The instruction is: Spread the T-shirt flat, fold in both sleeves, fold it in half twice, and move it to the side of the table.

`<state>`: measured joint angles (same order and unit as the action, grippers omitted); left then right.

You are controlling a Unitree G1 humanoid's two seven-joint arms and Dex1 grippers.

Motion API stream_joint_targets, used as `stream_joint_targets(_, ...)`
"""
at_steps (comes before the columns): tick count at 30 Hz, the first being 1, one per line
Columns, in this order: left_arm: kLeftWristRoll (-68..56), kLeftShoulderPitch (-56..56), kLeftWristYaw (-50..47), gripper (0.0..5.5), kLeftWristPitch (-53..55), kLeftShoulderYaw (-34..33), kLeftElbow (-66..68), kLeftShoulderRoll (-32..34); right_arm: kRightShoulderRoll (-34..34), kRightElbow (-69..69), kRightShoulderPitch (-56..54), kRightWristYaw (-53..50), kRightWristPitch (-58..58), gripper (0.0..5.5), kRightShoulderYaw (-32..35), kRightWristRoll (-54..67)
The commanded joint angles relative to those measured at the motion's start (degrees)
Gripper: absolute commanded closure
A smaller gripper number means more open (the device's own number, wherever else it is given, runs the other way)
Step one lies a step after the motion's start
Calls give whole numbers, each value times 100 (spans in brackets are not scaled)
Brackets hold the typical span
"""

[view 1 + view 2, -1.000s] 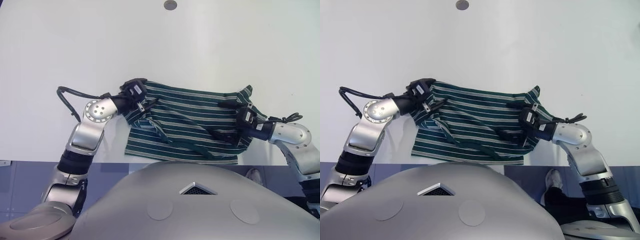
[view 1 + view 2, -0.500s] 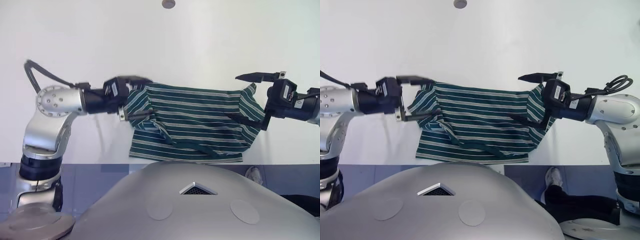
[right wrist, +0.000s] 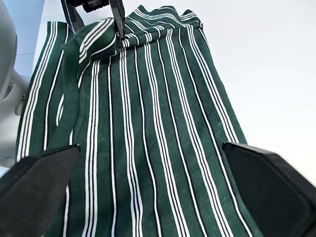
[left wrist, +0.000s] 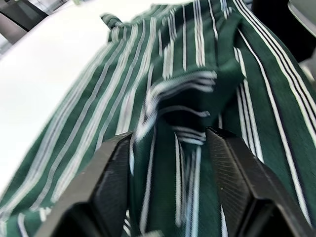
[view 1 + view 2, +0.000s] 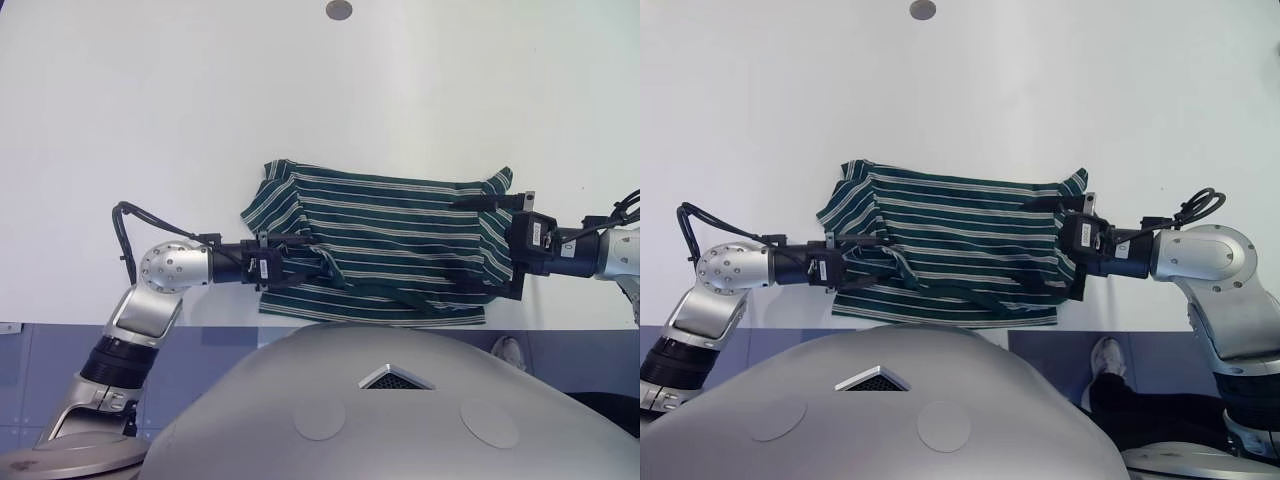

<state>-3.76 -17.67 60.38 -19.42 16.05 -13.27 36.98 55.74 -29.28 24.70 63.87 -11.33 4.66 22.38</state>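
The green T-shirt (image 5: 390,225) with white stripes lies crumpled near the front edge of the white table (image 5: 150,120), one sleeve (image 5: 268,200) spread out at its far left corner. At the shirt's left side, low over the table, my left gripper (image 5: 315,262) is open, its fingers (image 4: 237,182) straddling a bunched fold (image 4: 173,108). My right gripper (image 5: 480,250) is wide open at the shirt's right edge, one finger (image 5: 485,202) over the far corner and the other near the front hem. The right wrist view looks along the striped cloth (image 3: 148,123) to the left gripper (image 3: 94,10).
A small grey round disc (image 5: 339,10) is set into the table at the far middle. The table's front edge (image 5: 60,322) runs just before the shirt's hem. Bare white surface stretches left, right and beyond the shirt.
Both grippers rose. The left one moved from the far left corner to the lower left fold and narrowed. The right one stayed wide open.
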Motion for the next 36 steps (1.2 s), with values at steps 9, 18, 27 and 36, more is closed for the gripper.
stream_joint_targets(9,-360,179,-53,487,188,139,-348,71,-197,365,-206,-64,247,10,-71,-222)
stream_joint_targets(18,-976,541,-430,549,983,-178,-744,-164,-173,420,-34,197,516,10,-21,-257)
stream_joint_targets(27,-1798,914,-919,549,1980,-619,-871,-437,-223,82,175,560,534,10,137,357)
stream_joint_targets(36,-1677,812,-1143,549,2006,-647,-807,-529,-437,-753,671,516,2680,10,444,-701)
